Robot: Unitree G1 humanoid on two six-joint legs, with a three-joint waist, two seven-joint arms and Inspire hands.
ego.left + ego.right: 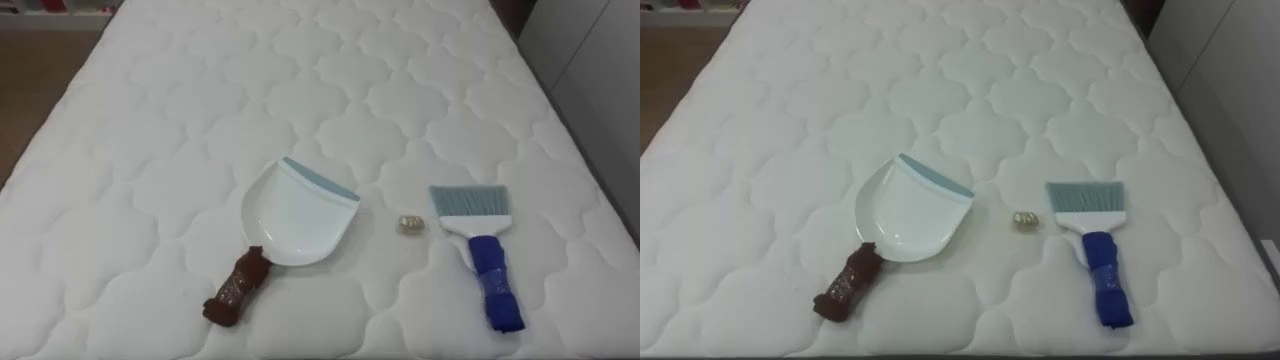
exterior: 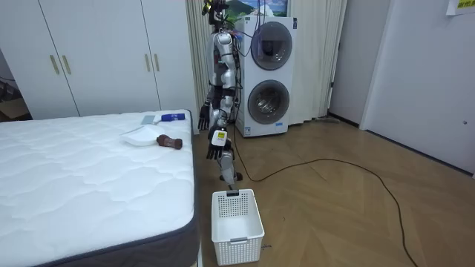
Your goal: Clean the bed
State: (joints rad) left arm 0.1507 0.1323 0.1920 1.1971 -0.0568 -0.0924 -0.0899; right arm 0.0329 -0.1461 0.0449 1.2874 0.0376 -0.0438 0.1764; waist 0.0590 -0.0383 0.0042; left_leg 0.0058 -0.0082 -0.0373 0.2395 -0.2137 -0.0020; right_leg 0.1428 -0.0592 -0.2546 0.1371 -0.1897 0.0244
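You are looking down on a white quilted bed [image 1: 200,80] that is taking up nearly the whole eye view. In the room view the robot is standing upright at the bed's right-hand end. A stack of two washing machines [image 2: 267,74] is standing just behind it, and a white wardrobe [image 2: 96,52] is running along the upper left of the frame. A white slatted basket [image 2: 240,251] is sitting on the wooden floor in the lower middle, near the corner of the bed.

On the mattress, just left of centre in the eye view, a white dustpan [image 1: 295,215] is lying flat. Its blue-grey lip is pointing toward the upper right and its brown-wrapped handle toward the lower left. Right of centre, well apart from it, a brush [image 1: 478,240] is lying with its grey-blue bristles facing up the frame and its blue-wrapped handle trailing down. Between the two, nearer the brush and touching neither, a small crumpled scrap [image 1: 408,223] is resting on the quilting.

Both arms are hanging at the robot's sides. You are seeing the left hand [image 2: 216,150] lower in the room view and the right hand [image 2: 204,119] beside the bed's edge. They are small at this range, but the fingers seem to be dangling loosely apart, holding nothing.
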